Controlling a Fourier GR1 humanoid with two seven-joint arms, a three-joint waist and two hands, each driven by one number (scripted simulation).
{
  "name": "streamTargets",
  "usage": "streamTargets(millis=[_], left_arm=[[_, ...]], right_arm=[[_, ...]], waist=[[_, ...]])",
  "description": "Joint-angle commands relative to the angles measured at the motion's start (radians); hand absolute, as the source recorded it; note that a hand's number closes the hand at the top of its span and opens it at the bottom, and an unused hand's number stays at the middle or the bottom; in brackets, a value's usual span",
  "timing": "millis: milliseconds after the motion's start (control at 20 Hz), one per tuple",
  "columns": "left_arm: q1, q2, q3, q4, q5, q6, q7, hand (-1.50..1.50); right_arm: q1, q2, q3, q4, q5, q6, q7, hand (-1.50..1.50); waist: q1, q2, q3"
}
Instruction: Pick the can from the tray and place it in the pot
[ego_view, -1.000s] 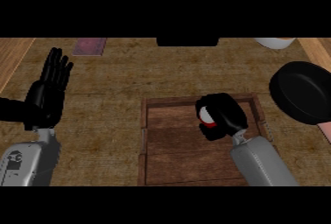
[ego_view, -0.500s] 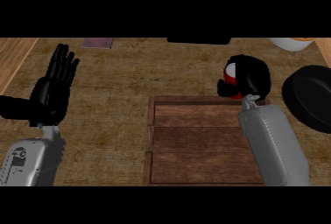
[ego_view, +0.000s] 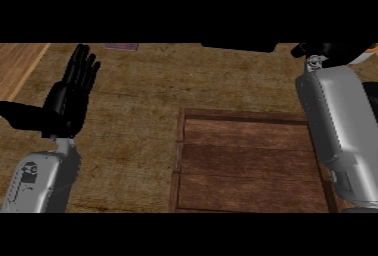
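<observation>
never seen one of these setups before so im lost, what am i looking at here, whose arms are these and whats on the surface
You are looking steeply down from a humanoid robot's head at a kitchen counter. The two grey forearms are its own. The left hand rests open at the left, fingers up, holding nothing. The right forearm stretches to the top right, where its black hand is mostly cut off, so anything it holds cannot be seen. On the counter lies a wooden tray, with no can visible on it. The pot is not clearly in view.
</observation>
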Motion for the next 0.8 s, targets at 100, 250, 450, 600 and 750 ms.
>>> streamTargets(millis=[100,250,450,600,750], left_arm=[[-0.020,0.016,0.012,0.010,0.004,-0.006,0.017,0.00],[0.006,0.021,0.025,0.011,0.010,-0.013,-0.006,0.00],[0.035,0.012,0.028,-0.003,0.004,0.005,-0.009,0.00],[0.035,0.021,0.042,-0.014,0.013,0.009,0.027,0.00],[0.074,0.026,0.058,0.011,-0.002,0.010,-0.035,0.00]], right_arm=[[-0.152,-0.059,-0.022,0.158,0.242,-0.060,0.277,1.50],[-0.197,-0.080,-0.055,0.202,0.304,-0.062,0.315,1.50],[-0.228,-0.061,-0.118,0.262,0.328,-0.038,0.341,1.50],[-0.219,-0.074,-0.173,0.303,0.330,-0.054,0.332,1.50],[-0.156,-0.076,-0.201,0.257,0.322,-0.051,0.296,1.50]], waist=[[0.003,-0.005,0.003],[-0.020,-0.014,0.004],[-0.051,-0.027,0.005],[-0.064,-0.030,0.006],[-0.097,-0.039,0.005]])
